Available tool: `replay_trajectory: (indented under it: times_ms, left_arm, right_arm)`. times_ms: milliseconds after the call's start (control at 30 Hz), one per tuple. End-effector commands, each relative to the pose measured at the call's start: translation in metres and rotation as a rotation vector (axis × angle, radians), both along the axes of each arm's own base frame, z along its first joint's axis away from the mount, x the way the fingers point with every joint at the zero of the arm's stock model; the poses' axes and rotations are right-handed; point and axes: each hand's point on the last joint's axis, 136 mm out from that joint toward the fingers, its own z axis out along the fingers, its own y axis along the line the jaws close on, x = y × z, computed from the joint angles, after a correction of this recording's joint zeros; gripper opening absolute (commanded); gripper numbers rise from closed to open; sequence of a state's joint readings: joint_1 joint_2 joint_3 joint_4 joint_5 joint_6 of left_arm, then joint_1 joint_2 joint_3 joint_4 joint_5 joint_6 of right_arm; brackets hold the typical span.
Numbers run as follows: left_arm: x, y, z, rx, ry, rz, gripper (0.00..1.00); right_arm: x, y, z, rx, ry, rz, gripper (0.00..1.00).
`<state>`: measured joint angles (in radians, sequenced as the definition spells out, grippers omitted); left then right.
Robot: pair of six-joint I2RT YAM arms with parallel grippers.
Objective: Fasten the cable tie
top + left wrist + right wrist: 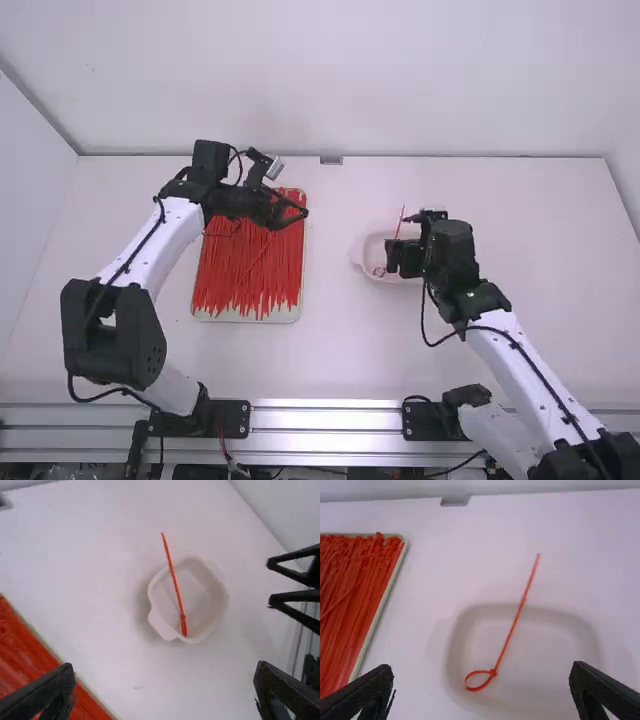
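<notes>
Already looped, the cable tie (512, 630) is lying in the bowl (555, 650), tail pointing away from the nearer right gripper (392, 258), whose fingers are standing spread.

Noted plain orange-red on looped cable tie (512, 625); same orange-red across massed spare ties (248, 262). Logged bowl (550, 650) as unpatterned white, desk (520, 210) as matte white, tray (386, 592) rim as pale greenish-cream.
</notes>
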<state>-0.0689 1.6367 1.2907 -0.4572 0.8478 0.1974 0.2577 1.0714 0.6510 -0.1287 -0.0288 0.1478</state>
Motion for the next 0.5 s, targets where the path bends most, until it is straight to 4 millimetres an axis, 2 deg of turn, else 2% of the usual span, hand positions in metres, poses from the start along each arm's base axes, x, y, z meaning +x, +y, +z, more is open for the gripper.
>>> replay_trajectory:
  times_ms: [0,67,233,367,467]
  left_arm:
    - [0.0,0.023,0.01,0.011,-0.012,0.094,0.91]
    - [0.002,0.035,0.01,0.018,-0.02,0.151,0.88]
    - [-0.001,0.044,0.013,0.031,-0.042,0.232,0.81]
    - [-0.004,0.055,0.017,0.049,-0.089,0.324,0.73]
    - [-0.007,0.062,0.02,0.074,-0.144,0.364,0.68]
  right_arm:
    - [-0.001,-0.016,0.002,-0.045,-0.045,-0.027,0.91]
    - [-0.002,-0.027,0.004,-0.063,-0.082,-0.041,0.88]
    - [-0.005,-0.053,0.008,-0.11,-0.165,-0.083,0.8]
    - [-0.022,-0.085,-0.009,-0.118,-0.16,-0.18,0.7]
    - [-0.033,-0.091,-0.02,-0.12,-0.159,-0.199,0.64]
